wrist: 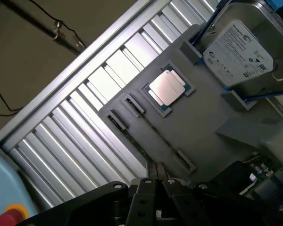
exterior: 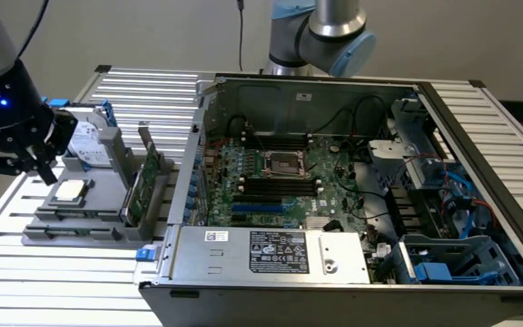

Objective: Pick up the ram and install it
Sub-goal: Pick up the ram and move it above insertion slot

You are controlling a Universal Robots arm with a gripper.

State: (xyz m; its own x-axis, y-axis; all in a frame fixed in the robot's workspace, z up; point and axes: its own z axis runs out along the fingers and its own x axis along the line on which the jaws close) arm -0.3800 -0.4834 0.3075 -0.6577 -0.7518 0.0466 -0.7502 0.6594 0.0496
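Observation:
My gripper (exterior: pixel 41 172) hangs over the left end of a grey parts holder (exterior: pixel 80 237) at the exterior view's left. In the wrist view its fingertips (wrist: pixel 151 172) are pressed together with nothing between them, and the gripper (wrist: pixel 156 170) is well above the holder (wrist: pixel 203 122). A thin dark strip in one of the holder's long slots looks like the ram (wrist: pixel 158 134) seen edge-on. The second slot (wrist: pixel 117 120) beside it runs under the fingers. The black memory slots (exterior: pixel 280 184) lie in the middle of the motherboard, inside the open computer case (exterior: pixel 479 157).
The holder also carries a silver processor (wrist: pixel 169 88), a silver hard drive with blue handles (wrist: pixel 238 52) and a wide green card (exterior: pixel 145 180) standing upright next to the case. Another arm (exterior: pixel 325 34) stands behind the case. The ribbed metal table's edge (wrist: pixel 61 89) runs close by.

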